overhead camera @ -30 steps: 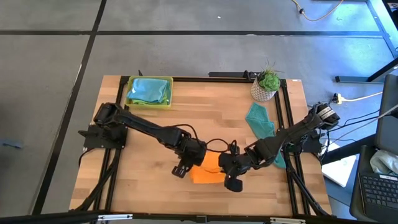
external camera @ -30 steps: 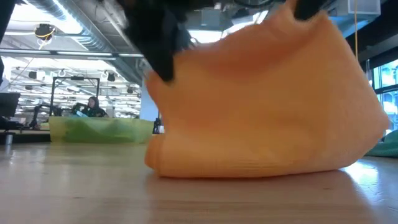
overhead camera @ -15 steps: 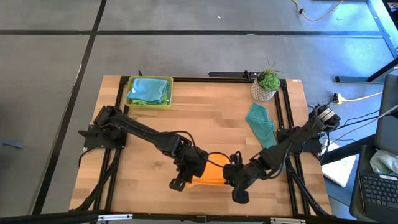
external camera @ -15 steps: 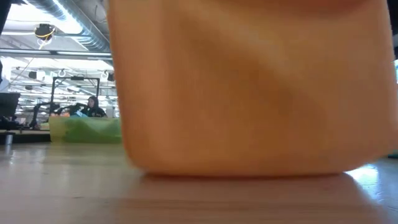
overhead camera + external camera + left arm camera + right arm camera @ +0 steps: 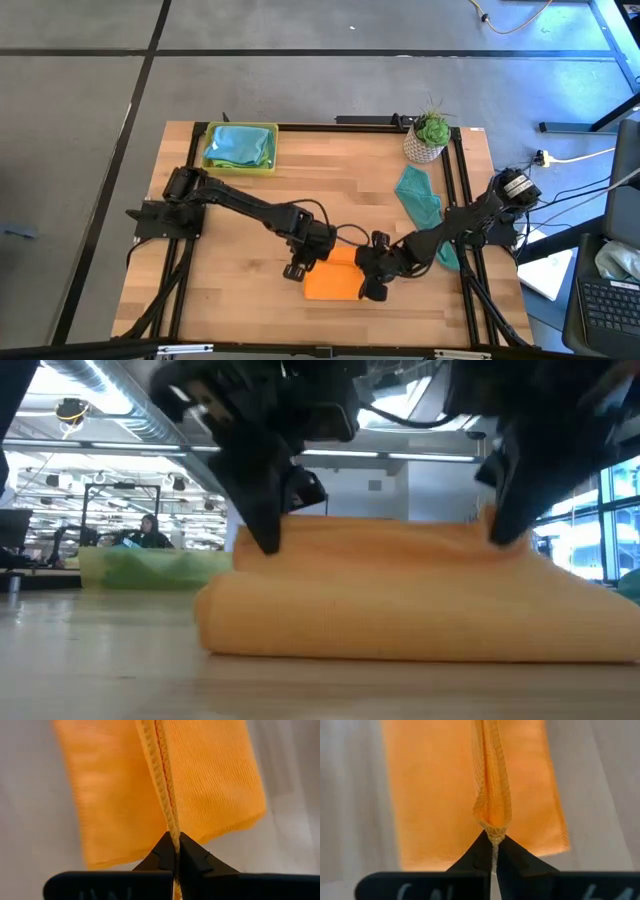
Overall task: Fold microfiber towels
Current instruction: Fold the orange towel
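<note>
A soft, matt, finely ribbed cloth with a stitched hem is seen in the orange towel (image 5: 210, 780); pale, smooth-grained wood in the counter (image 5: 340, 190).
</note>
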Controlling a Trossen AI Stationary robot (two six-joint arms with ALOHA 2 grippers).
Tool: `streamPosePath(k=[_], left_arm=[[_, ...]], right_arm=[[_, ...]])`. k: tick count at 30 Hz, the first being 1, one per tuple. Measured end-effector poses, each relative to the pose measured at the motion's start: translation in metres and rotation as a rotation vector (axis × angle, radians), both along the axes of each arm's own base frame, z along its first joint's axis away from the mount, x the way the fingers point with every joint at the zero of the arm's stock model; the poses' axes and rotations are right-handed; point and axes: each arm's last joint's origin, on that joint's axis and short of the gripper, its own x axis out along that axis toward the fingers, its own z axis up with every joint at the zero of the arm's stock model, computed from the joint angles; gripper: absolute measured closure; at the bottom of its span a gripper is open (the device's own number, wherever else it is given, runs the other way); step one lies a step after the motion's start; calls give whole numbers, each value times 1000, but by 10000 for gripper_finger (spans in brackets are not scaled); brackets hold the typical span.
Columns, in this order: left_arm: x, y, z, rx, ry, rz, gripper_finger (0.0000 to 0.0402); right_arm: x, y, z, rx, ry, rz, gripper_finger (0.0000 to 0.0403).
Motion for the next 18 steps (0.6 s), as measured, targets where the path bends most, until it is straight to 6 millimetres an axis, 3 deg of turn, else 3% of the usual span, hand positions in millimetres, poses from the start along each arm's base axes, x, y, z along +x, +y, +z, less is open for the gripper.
streamPosePath(k=[9, 14, 18], left_arm=[[5, 28, -1, -19, 1, 68, 401], [4, 27, -4, -16, 10, 38, 395], [7, 28, -3, -4, -32, 21, 368]], right_arm=[[-2, -25, -22, -13, 26, -68, 388], [-7, -36, -31, -24, 87, -96, 358], [-6, -40, -31, -15, 90, -147, 322]])
